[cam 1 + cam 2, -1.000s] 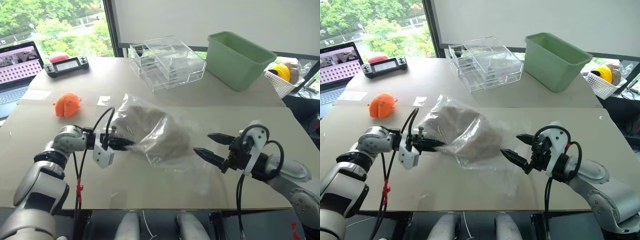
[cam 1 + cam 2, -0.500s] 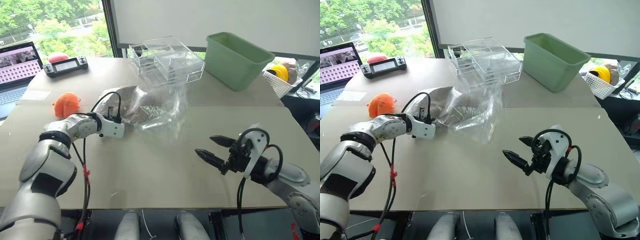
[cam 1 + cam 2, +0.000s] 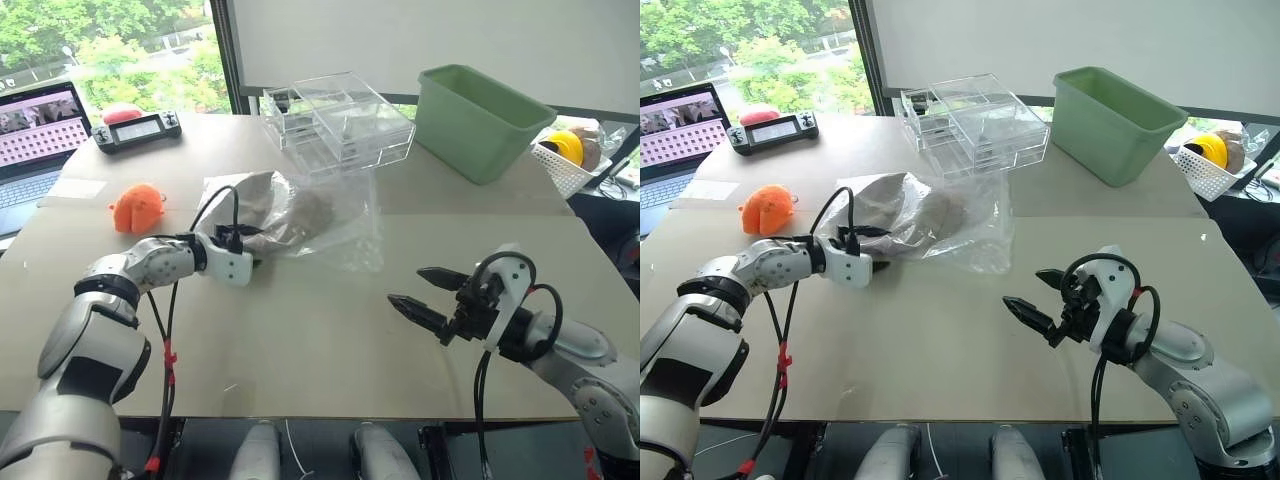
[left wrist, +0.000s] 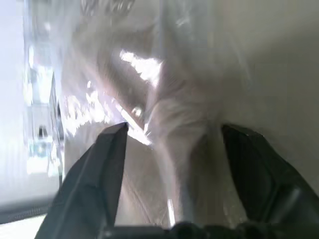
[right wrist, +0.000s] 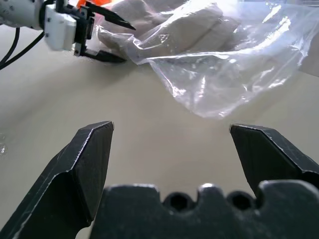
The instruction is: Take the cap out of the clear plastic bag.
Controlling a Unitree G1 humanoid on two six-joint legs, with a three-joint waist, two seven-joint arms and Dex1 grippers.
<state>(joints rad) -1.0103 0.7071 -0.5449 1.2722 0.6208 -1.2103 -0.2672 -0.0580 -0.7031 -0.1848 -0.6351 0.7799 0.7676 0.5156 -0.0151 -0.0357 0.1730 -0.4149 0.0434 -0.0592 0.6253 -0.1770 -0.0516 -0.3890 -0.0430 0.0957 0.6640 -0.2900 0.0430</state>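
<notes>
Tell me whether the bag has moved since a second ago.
Yes. The bag with the cap inside has shifted away from the robot, toward the acrylic boxes, now lying just below them.

From up at head height, the two eye views look forward and down across the table (image 3: 330, 340), taking in both arms and the window beyond; they share nearly the whole scene, shifted slightly sideways from one another. The left wrist camera sits right behind the left tool (image 4: 172, 132), pressed close against the clear plastic bag (image 4: 149, 74). The right wrist camera looks low over the table past the right tool (image 5: 172, 132), from farther back, and shares that bag and the left tool with the eye views.
</notes>
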